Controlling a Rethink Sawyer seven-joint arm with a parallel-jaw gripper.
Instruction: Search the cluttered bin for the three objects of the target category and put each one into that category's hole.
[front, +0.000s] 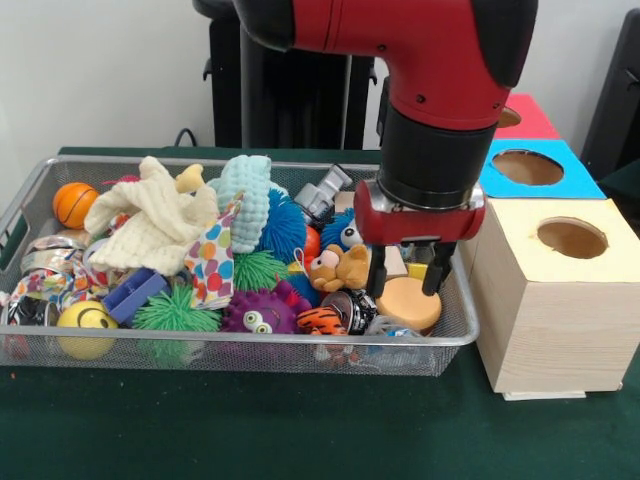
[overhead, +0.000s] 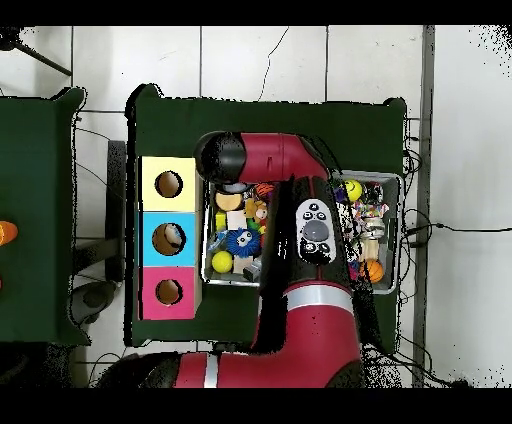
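Hand is held low over the wire bin's end nearest the wooden boxes, fingers spread and empty, just above a tan disc beside a small bear toy. Which category is sought cannot be told. Toys are packed tightly there, so a neighbour could be pinched, or the mesh wall struck.

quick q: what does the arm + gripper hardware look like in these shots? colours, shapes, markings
The arm has glossy red shells with black joint sections and a black cylindrical wrist. The gripper has a red mounting block under the wrist and dark fingers below it. In the overhead view, a grey oval panel with dark buttons sits on a black section of the arm, and a silver band rings the arm nearer the base.
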